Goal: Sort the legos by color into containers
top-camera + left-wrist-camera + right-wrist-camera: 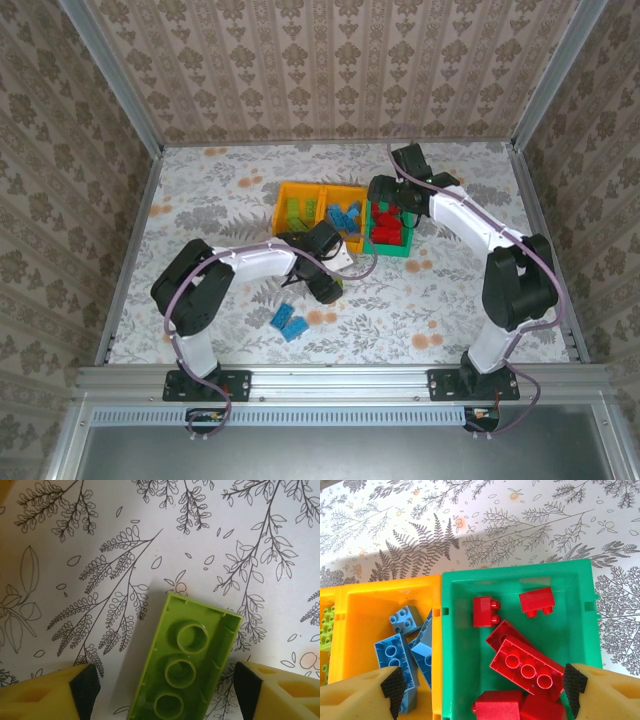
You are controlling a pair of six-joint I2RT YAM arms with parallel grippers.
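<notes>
A lime green brick [187, 665] lies upside down on the tablecloth, its hollow tubes facing up. My left gripper [165, 692] is open just above it, with gaps between the brick and the fingers on both sides. The three joined bins sit mid-table: an orange one with lime bricks [297, 207], an orange one with blue bricks [345, 216] and a green one [465, 630] holding several red bricks [527, 667]. My right gripper [480, 687] hangs open over the green bin with nothing between its fingers. Blue bricks [395, 652] fill the middle bin.
Two blue bricks [289, 321] lie loose on the cloth in front of the left arm. The flowered tablecloth [450, 300] is bare to the right and at the far back. Metal rails and papered walls [320, 70] close in the table.
</notes>
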